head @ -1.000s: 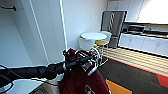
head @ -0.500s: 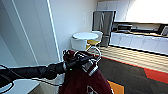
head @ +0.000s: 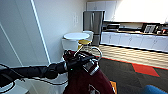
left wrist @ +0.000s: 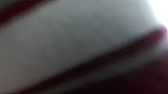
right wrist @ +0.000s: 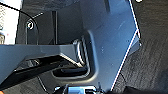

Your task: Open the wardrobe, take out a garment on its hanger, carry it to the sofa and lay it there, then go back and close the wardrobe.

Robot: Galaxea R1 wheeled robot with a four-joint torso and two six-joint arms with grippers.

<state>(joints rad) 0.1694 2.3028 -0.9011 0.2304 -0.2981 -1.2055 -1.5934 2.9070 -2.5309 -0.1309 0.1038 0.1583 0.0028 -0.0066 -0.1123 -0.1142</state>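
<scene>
In the head view the left arm [head: 32,71] came in from the left edge and ran low across the frame to its gripper [head: 83,61] at lower centre, which was clamped on the hanger [head: 96,51] at the neck of the garment [head: 87,81]. The hanger's white hook curved up just right of the gripper. The maroon jacket hung below it, filling the bottom centre of the frame, with a striped collar band beside the gripper. Behind it, mid-frame, stood a round white table [head: 76,36] with a yellow-seated chair [head: 85,42] next to it. A white wall [head: 57,25] took up the left half. In the upper right a steel refrigerator [head: 93,23] stood beside a row of white kitchen cabinets [head: 132,40] under bright upper cabinets. The floor [head: 130,75] was dark carpet with an orange patch at right, and pale tile lay nearer the kitchen. A bit of blue upholstery [head: 155,89] sat in the bottom right corner. In the left wrist view the garment [left wrist: 82,45] lay pressed close to the lens, a blur of white cloth crossed by maroon bands. In the right wrist view dark parts of the robot's own body occupied most of the frame, with dark carpet [right wrist: 150,50] along the right side; whether the right gripper was open or closed could not be told.
</scene>
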